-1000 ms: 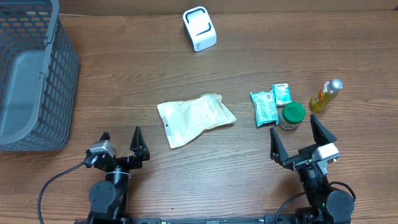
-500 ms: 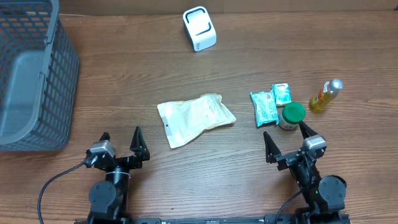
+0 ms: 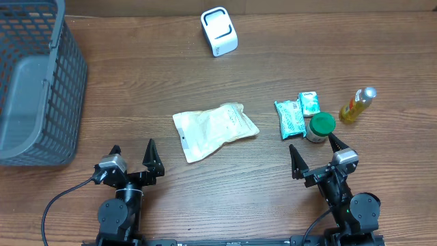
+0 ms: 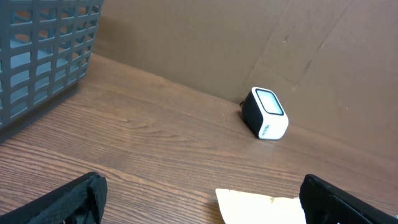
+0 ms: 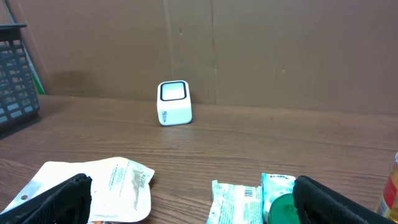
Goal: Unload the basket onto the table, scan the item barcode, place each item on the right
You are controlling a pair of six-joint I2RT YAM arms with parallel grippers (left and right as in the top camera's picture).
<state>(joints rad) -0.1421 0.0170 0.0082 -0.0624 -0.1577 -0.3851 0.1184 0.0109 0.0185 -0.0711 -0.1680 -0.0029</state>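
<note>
Poised at table [image 3: 136,82] near edge; left gripper [image 3: 132,145], right gripper [image 3: 313,142] agape, empty.
May topple jar [image 3: 320,126] just beside right finger on reaching.

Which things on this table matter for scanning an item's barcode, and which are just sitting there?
Belongs to the job:
white scanner
items that could be scanned: beige pouch, large green packet, small green packet, green-lidded jar, yellow bottle

Just lying about, as far as scanning goes:
grey basket
</note>
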